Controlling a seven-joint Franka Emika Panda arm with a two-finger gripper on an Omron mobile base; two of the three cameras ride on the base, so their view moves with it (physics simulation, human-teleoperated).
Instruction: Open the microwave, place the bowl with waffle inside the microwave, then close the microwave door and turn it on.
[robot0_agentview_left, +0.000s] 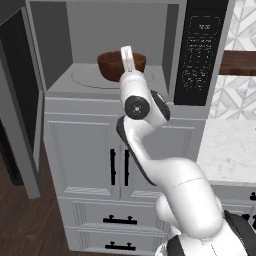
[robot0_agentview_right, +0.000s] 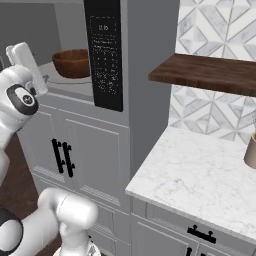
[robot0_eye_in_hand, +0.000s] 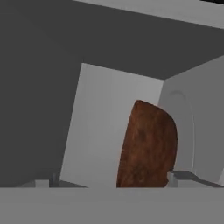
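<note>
Bowl (robot0_agentview_left: 121, 64), round, reddish-brown, wood-like with glossy dark inside, sits on light grey turntable (robot0_agentview_left: 90, 78) in grey boxy microwave (robot0_agentview_left: 107, 47), right half of cavity floor | pincer (robot0_eye_in_hand: 114, 179) wide, holding nothing, bowl straight ahead between tips | grey-framed dark-glass door (robot0_agentview_left: 20, 95) stands open at left, to be swung shut.

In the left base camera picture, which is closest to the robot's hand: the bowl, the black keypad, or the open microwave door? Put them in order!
Counting from the gripper, which is open:
1. The bowl, right behind it on the turntable inside the microwave.
2. The black keypad, off to the right.
3. The microwave door, swung open at the far left.
</note>
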